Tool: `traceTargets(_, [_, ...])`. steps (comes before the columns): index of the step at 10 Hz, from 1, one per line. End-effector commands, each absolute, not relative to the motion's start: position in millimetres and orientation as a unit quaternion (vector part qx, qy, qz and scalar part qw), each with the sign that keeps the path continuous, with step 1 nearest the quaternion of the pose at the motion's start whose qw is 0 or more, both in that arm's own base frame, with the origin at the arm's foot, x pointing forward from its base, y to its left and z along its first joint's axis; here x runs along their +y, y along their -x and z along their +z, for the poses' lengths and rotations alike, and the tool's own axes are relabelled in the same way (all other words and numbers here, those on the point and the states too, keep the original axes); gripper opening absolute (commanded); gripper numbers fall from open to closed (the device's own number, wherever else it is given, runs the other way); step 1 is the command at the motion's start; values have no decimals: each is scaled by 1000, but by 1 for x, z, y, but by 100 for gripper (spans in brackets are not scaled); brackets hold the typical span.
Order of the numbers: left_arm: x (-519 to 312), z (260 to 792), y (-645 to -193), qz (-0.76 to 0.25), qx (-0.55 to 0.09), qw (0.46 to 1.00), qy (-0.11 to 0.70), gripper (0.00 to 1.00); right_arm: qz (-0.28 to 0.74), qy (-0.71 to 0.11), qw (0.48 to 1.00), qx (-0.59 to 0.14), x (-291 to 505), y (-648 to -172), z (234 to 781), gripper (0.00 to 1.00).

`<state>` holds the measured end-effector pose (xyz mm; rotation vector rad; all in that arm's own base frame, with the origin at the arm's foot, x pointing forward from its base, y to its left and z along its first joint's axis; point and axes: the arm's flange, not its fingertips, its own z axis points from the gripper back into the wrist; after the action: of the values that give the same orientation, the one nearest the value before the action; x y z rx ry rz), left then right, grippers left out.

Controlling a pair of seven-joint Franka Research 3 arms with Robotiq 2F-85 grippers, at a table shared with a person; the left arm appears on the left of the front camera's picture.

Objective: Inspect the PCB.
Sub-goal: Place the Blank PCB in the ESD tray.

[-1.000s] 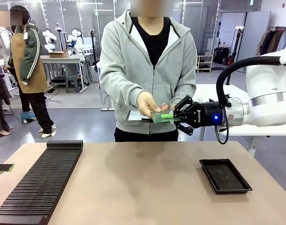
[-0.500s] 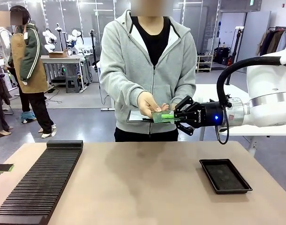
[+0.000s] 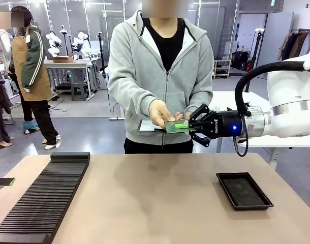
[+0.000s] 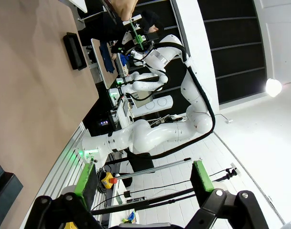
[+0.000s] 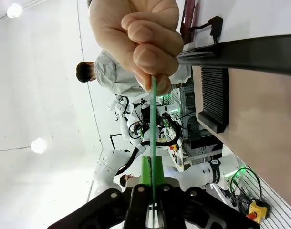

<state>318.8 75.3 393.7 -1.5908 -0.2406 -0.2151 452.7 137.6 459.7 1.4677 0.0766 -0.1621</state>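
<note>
The PCB [image 3: 174, 126] is a thin green board held level in front of the person's chest. My right gripper [image 3: 184, 126] is shut on its right end, and the person's hand [image 3: 161, 113] pinches its left end. In the right wrist view the PCB [image 5: 153, 119] runs edge-on from my shut fingers [image 5: 146, 168] up to the person's fingertips [image 5: 148, 57]. My left gripper [image 4: 143, 177] is open with nothing between its green pads [image 4: 85, 177]. It sits well above the table's left edge [image 3: 3, 181].
A long black slotted rack [image 3: 45, 195] lies on the left of the table. A black tray [image 3: 244, 190] sits at the right. The person's other hand holds a clipboard [image 3: 145, 125] just behind the PCB. Bare tabletop [image 3: 150, 203] lies between rack and tray.
</note>
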Motion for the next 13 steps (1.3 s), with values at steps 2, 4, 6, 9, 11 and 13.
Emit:
traceTargets(2, [76, 394, -319, -98, -107, 689, 710, 100, -72, -669, 739, 35, 139, -452, 461, 0])
traceTargets(4, [76, 394, -319, -98, -107, 689, 710, 100, -72, -669, 739, 35, 139, -452, 461, 0])
traceTargets(6, [76, 394, -319, -98, -107, 689, 710, 100, -72, -669, 739, 35, 139, -452, 461, 0])
traceTargets(9, [76, 394, -319, -98, -107, 689, 710, 100, -74, -669, 739, 36, 138, -452, 459, 3])
traceTargets(11, [76, 394, -319, -98, -107, 689, 710, 100, -53, -674, 736, 40, 139, -443, 470, 3])
traceTargets(13, [76, 394, -319, -98, -107, 689, 710, 100, -33, -665, 745, 31, 135, -436, 475, 3])
